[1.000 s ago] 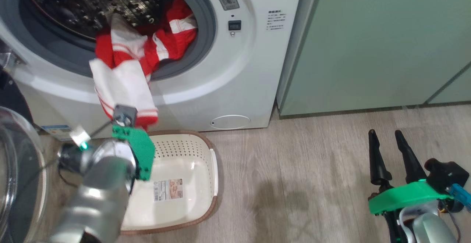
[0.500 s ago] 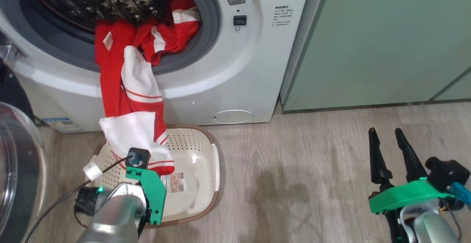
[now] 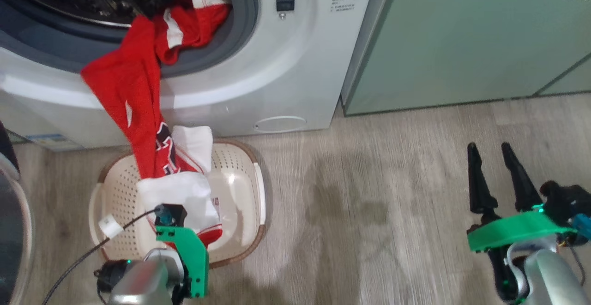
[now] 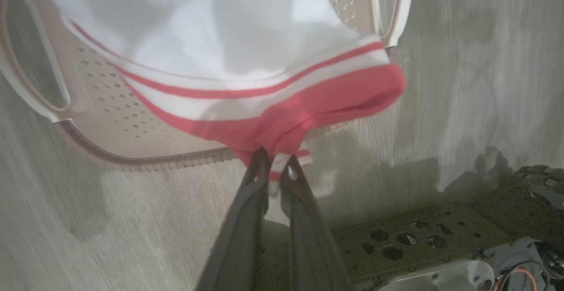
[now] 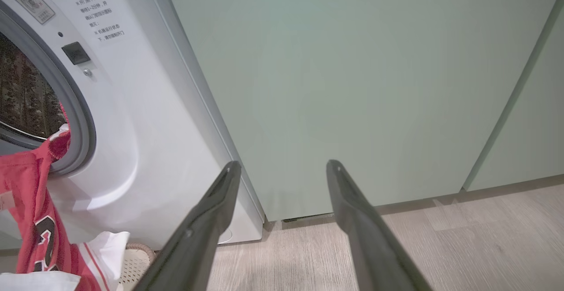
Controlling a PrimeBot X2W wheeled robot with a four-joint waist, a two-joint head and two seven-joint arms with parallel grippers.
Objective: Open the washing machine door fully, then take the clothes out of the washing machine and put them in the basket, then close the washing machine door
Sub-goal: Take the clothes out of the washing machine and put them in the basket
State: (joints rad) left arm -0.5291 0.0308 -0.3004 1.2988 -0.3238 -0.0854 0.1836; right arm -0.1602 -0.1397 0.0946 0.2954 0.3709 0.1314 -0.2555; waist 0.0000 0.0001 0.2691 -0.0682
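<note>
The washing machine (image 3: 258, 74) stands open, and its door (image 3: 14, 236) shows at the far left edge. Red and white clothes (image 3: 134, 97) trail from the drum over the grey ring and down into the cream basket (image 3: 238, 189) on the floor in front. In the left wrist view my left gripper (image 4: 275, 172) is shut on the garment's red striped hem (image 4: 273, 123), just above the basket's near rim (image 4: 110, 119). My right gripper (image 3: 488, 149) is open and holds nothing, low at the right above the floor. In the right wrist view it (image 5: 283, 165) faces the cabinets.
Pale green cabinet doors (image 3: 461, 42) stand right of the washer. Wood-look floor (image 3: 369, 203) lies between the basket and my right arm. A cable with a white tag (image 3: 110, 225) runs off my left wrist. My dark base plate (image 4: 418, 238) lies behind the left gripper.
My left gripper has come down and back from the washer's front to above the basket, drawing the garment further out of the drum. The head camera has tilted down. The right gripper has stayed open.
</note>
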